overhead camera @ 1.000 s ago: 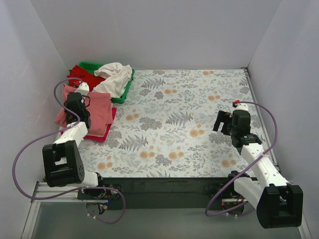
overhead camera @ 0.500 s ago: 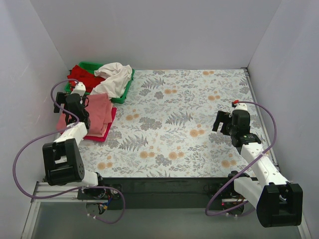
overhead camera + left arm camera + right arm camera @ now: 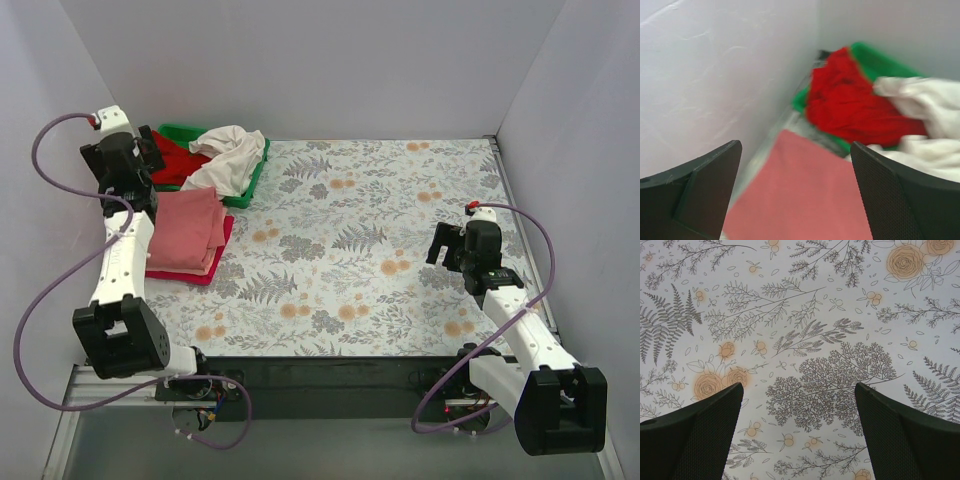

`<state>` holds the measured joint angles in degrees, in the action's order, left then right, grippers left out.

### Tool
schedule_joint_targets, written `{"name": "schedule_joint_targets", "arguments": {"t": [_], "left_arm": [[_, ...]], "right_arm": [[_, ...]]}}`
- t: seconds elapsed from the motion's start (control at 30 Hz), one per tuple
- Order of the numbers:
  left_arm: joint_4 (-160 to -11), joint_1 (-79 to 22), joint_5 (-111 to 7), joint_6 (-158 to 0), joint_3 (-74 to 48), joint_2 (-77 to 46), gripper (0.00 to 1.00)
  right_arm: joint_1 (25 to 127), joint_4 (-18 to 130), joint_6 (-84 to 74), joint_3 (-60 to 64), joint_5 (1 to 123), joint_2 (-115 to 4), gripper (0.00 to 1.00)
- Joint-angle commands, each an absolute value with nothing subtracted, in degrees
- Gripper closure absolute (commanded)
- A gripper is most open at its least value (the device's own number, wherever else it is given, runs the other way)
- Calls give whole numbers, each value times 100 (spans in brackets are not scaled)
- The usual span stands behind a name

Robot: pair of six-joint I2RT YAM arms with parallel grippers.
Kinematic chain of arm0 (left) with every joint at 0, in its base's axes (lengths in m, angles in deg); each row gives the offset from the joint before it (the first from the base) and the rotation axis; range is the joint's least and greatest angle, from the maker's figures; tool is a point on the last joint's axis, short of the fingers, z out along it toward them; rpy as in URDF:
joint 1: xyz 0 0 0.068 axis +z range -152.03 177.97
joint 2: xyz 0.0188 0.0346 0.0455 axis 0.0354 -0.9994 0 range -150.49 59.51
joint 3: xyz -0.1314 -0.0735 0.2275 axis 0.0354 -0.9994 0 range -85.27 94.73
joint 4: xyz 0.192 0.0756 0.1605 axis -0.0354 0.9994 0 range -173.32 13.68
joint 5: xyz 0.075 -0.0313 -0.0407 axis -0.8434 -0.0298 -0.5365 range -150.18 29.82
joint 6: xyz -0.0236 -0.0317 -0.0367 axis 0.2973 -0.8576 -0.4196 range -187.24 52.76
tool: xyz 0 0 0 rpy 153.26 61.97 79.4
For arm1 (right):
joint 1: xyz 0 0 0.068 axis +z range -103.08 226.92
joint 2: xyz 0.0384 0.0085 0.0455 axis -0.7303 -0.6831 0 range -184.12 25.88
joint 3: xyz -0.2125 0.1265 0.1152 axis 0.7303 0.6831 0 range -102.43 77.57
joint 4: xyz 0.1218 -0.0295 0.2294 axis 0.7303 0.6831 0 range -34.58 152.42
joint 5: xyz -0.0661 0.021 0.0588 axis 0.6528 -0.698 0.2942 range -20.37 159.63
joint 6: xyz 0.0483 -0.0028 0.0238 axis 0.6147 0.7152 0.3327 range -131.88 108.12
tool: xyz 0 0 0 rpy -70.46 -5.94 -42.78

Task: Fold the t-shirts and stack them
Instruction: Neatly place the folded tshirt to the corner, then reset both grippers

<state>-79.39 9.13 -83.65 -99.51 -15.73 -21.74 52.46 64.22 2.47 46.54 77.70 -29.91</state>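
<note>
A folded salmon-pink t-shirt (image 3: 186, 228) (image 3: 805, 195) lies flat on a folded red t-shirt (image 3: 203, 273) at the table's left edge. Behind them a crumpled red t-shirt (image 3: 176, 160) (image 3: 850, 110) and a cream-white t-shirt (image 3: 230, 155) (image 3: 920, 100) lie in the green bin (image 3: 245, 192) (image 3: 875, 57). My left gripper (image 3: 140, 160) (image 3: 795, 200) is raised by the left wall, above the pink shirt's back end, open and empty. Over bare tabletop on the right, my right gripper (image 3: 440, 245) (image 3: 797, 435) hangs open and holds nothing.
The floral table cover (image 3: 380, 230) (image 3: 805, 340) spreads across the middle and right. White walls (image 3: 60, 150) (image 3: 715, 75) enclose the table on the left, back and right; the left one stands close beside my left gripper.
My left gripper has opened, let go of the pink shirt on the stack, and risen back toward the left wall. The pink shirt now lies flat. The right arm is still.
</note>
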Motion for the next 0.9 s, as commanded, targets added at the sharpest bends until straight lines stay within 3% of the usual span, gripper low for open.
{"name": "schedule_joint_targets", "arguments": {"t": [0.0,0.1,0.33,0.43,0.57,0.87], "left_arm": [[-6426,940,-6860,-12047,-996,-1696,10],[-6240,853,-5837,-12768,-1047,-1432,10],[-6363,-1121,-6729,-13474,-1539,-1396,8],[-6826,-1799,-6556,-13500,-2116,-1458,8],[-7443,-2162,-6159,-13605,-2777,-1274,7],[-7664,-2303,-6518,-13887,-3886,-554,7]], "right_arm": [[5210,6175,218,4654,7868,-3011,2],[5201,6184,209,4637,7833,-2888,2],[5210,6351,305,4505,7719,-2555,2],[5210,6333,384,4496,7535,-2457,2],[5210,6316,324,4224,7630,-2527,2],[5210,6087,806,3811,7218,-2844,2]]}}
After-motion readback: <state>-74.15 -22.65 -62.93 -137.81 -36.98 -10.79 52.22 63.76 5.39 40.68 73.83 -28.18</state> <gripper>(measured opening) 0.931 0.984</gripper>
